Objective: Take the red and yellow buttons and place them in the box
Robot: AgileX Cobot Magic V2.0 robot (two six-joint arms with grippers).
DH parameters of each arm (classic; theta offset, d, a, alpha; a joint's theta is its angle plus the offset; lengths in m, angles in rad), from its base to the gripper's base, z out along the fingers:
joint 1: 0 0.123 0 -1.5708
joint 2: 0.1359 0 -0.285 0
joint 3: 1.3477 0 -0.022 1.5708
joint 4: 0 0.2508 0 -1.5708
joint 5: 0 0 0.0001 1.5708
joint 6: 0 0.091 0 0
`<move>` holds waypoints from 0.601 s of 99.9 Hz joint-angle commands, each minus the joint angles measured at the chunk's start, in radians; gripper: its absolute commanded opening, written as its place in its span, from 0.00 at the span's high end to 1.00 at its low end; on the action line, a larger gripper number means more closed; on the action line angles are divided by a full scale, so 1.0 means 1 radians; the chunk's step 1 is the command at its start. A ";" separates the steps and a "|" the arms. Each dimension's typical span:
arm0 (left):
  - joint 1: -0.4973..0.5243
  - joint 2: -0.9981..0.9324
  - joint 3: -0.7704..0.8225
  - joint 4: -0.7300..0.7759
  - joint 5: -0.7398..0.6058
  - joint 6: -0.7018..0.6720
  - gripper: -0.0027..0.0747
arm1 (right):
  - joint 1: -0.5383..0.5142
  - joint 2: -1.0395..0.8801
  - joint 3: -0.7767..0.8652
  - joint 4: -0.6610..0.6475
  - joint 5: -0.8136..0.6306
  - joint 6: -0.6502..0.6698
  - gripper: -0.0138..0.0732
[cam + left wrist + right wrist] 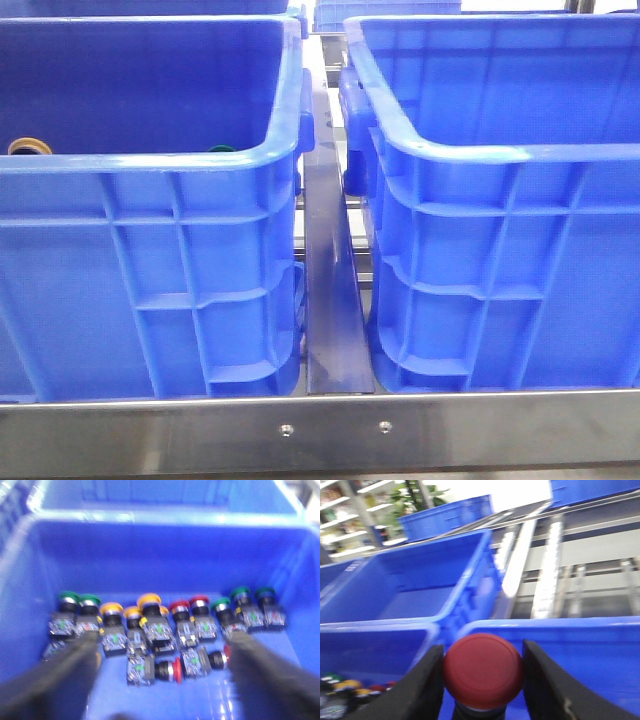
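In the right wrist view my right gripper [483, 675] is shut on a dark red button [483, 667], cap toward the camera, held above the rims where the two crates meet. The empty blue box [570, 624] lies under it; it is the right crate in the front view [500, 152]. In the left wrist view my left gripper [161, 645] is open and empty, low inside the left crate [160, 555], over a row of buttons: yellow ones [111, 609], red ones [178, 605], and a red one lying on its side [176, 670]. Neither gripper shows in the front view.
Green buttons [89, 600] stand at both ends of the row. The left crate [150, 160] and the box are parted by a steel rail [335, 300]. More blue crates [420, 580] and roller tracks [550, 565] lie behind.
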 commanded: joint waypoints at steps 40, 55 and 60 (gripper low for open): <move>0.009 -0.021 -0.018 0.015 -0.084 -0.009 0.99 | 0.001 0.330 -0.067 0.030 -0.270 -0.130 0.69; 0.009 -0.021 -0.018 0.015 -0.084 -0.009 0.99 | 0.001 0.457 -0.137 0.030 -0.260 -0.130 0.69; 0.009 -0.021 -0.018 0.015 -0.084 -0.009 0.99 | 0.001 0.496 -0.160 0.030 -0.259 -0.130 0.69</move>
